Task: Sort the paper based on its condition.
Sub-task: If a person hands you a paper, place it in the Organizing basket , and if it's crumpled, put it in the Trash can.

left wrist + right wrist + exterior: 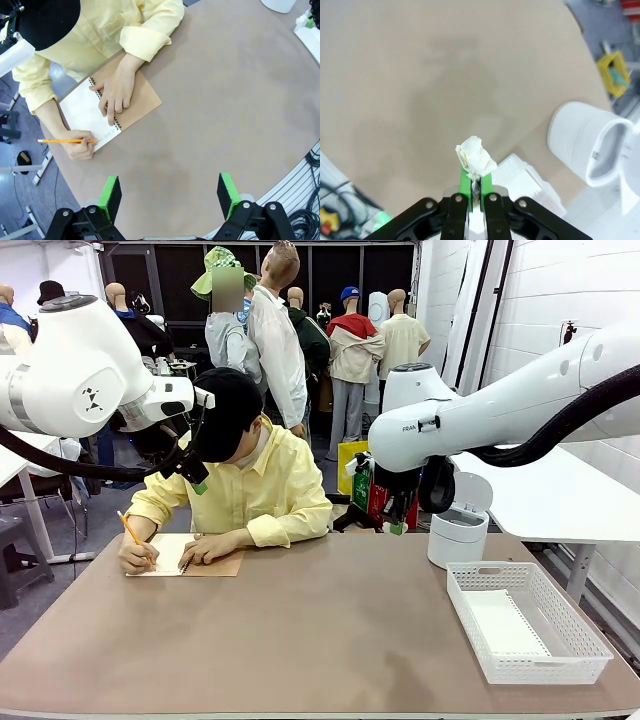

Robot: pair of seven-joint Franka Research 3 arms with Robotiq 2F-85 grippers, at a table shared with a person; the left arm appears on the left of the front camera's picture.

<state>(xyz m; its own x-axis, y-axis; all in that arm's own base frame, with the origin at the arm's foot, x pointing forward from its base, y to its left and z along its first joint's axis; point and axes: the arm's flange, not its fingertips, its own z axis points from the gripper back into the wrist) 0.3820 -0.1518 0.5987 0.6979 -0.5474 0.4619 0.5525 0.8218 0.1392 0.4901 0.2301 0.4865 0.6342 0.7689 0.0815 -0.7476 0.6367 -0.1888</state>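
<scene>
Right wrist view first: the right claw (476,176) is pinched tight on a crumpled wad of white paper (476,155). Its green pads (464,181) nearly meet, and the wad bulges out past the tips. Beneath it spreads the brown counter (420,90). Off to one side stands a white round plastic bin (585,145), lid tipped up and mouth showing. A corner of the white perforated plastic basket (520,172) pokes in just beside the fingers.

Over to the front view: that basket sits near the counter's edge on the robot's right, with a flat white sheet (505,625) lying inside it. The bin stands just beyond the basket, toward the far side. The right arm hangs over that corner, its claw raised well clear of the surface, close to the bin.

Now the left wrist view: the left claw (169,196) is spread wide with nothing between its pads, hovering above bare counter. Across from it a person in a pale yellow shirt (125,30) leans over a spiral-bound notebook with a tan cover (142,102). One hand (115,95) presses flat across the spiral. The other hand (80,146) holds a yellow pencil (62,141) to the white page.
</scene>
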